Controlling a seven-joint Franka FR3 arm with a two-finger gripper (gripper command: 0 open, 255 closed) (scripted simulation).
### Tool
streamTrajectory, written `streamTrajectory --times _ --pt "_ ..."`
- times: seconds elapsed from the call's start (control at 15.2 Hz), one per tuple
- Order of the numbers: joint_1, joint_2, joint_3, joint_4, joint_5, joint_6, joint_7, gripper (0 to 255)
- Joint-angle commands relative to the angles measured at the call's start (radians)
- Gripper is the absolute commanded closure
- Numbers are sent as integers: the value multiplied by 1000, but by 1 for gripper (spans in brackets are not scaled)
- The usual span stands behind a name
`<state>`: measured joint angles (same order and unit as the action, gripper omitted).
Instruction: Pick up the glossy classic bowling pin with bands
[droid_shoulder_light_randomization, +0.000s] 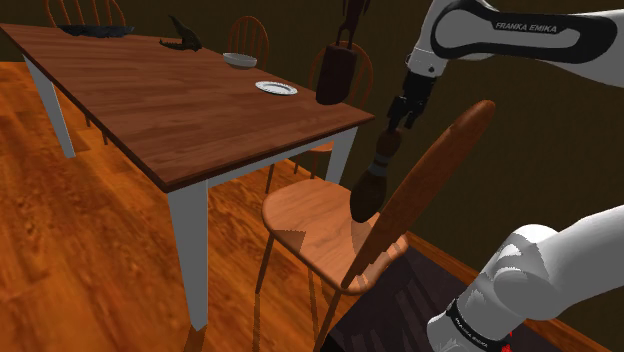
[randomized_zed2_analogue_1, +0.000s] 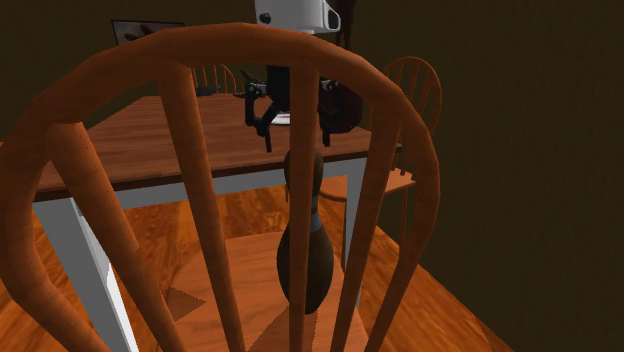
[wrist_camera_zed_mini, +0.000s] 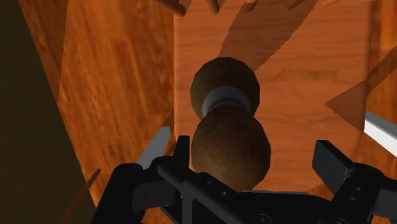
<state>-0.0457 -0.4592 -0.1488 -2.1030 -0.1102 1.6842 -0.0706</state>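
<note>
Gripper (droid_shoulder_light_randomization: 395, 124) is open, its fingers (wrist_camera_zed_mini: 329, 159) set apart on either side of the head of the bowling pin (droid_shoulder_light_randomization: 371, 192), and the one marked is clear of it. The pin (dark brown, pale band at the neck) stands upright on the wooden chair seat (droid_shoulder_light_randomization: 310, 222), directly below the gripper. The chair is beside the corner of the white-legged table (droid_shoulder_light_randomization: 150, 100).

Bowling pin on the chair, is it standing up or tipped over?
Upright. The bowling pin has its wide base on the chair seat and its narrow neck pointing straight up toward the gripper above it.
</note>
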Motion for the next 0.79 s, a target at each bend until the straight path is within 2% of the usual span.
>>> streamTrajectory --times 0.0,0.59,0.66,0.73 --pt "-4 49 -22 48 4 -1 -25 0" --pt "-7 39 -26 -63 0 99 -20 0" --pt "-7 37 -26 -64 -1 100 -19 255" --pt "-7 38 -25 -65 0 101 -19 255"
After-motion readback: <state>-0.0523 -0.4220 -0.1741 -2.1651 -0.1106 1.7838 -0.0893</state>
